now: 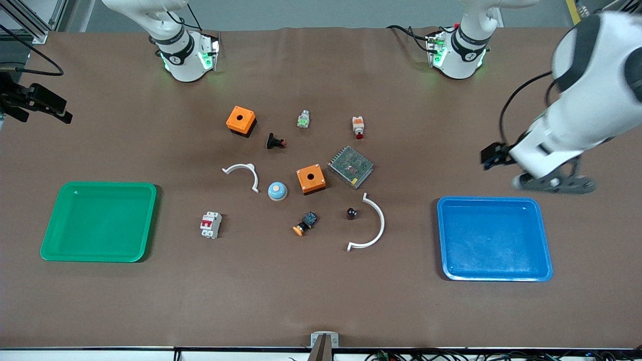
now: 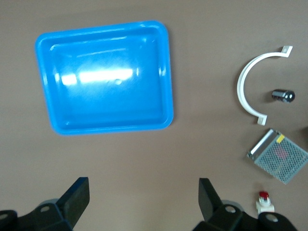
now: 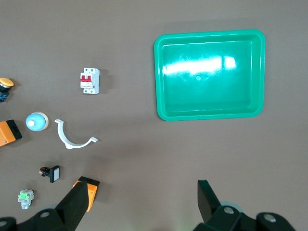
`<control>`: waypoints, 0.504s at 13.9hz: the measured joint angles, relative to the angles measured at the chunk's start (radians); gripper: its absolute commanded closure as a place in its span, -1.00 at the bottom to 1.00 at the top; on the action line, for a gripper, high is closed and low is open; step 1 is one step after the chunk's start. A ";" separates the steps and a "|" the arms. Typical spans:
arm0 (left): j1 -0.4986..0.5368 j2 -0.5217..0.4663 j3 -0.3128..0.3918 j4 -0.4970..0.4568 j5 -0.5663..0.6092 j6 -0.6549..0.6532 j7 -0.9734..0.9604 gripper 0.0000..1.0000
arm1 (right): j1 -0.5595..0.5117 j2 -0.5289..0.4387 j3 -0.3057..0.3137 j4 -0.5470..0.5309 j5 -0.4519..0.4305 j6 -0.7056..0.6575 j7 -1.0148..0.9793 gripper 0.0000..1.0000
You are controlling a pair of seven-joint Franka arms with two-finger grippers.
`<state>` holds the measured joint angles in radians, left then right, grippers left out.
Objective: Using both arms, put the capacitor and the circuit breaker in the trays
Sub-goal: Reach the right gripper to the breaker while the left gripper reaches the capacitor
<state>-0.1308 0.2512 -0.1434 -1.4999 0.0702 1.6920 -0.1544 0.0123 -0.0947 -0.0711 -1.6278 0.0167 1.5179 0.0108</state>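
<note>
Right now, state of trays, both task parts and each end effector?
Green plastic tray: empty.
Blue plastic tray: empty.
White-grey circuit breaker: on table, untouched.
Tiny black capacitor: on table, untouched.
Left end effector: open, beside the blue tray.
Right end effector: open, holding nothing.

Robotics lab bench: brown mat (image 1: 321, 301), aluminium framing (image 1: 30, 22) upper left of frame, cabling along bottom edge.

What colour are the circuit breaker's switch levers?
Red, on the small white-grey circuit breaker block; clearest in the right wrist view.
</note>
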 measured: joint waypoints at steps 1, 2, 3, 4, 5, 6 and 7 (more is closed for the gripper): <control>-0.028 0.038 -0.001 0.001 0.003 0.037 -0.030 -1.00 | 0.000 0.004 0.000 0.000 0.000 -0.001 0.000 -1.00; -0.054 0.074 -0.001 0.002 0.004 0.066 -0.075 -1.00 | 0.000 0.014 0.000 0.000 -0.003 0.006 0.000 -1.00; -0.084 0.112 -0.002 0.003 0.005 0.093 -0.126 -1.00 | 0.000 0.034 0.001 -0.001 -0.013 0.030 0.000 -1.00; -0.113 0.149 -0.002 0.004 0.005 0.124 -0.169 -1.00 | 0.000 0.064 0.002 -0.002 -0.025 0.062 0.000 -1.00; -0.141 0.186 -0.003 0.005 0.006 0.159 -0.202 -1.00 | 0.000 0.105 0.002 -0.003 -0.028 0.089 0.000 -1.00; -0.161 0.218 -0.003 0.006 0.006 0.188 -0.231 -1.00 | 0.000 0.152 0.002 -0.003 -0.028 0.113 0.000 -1.00; -0.176 0.247 -0.003 0.007 0.006 0.214 -0.261 -1.00 | -0.001 0.198 0.001 -0.002 -0.028 0.141 0.000 -1.00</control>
<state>-0.3067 0.4981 -0.1462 -1.4931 0.0765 1.9065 -0.4154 0.0116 0.1036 -0.0697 -1.6294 -0.0115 1.6593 0.0106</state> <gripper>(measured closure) 0.000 0.000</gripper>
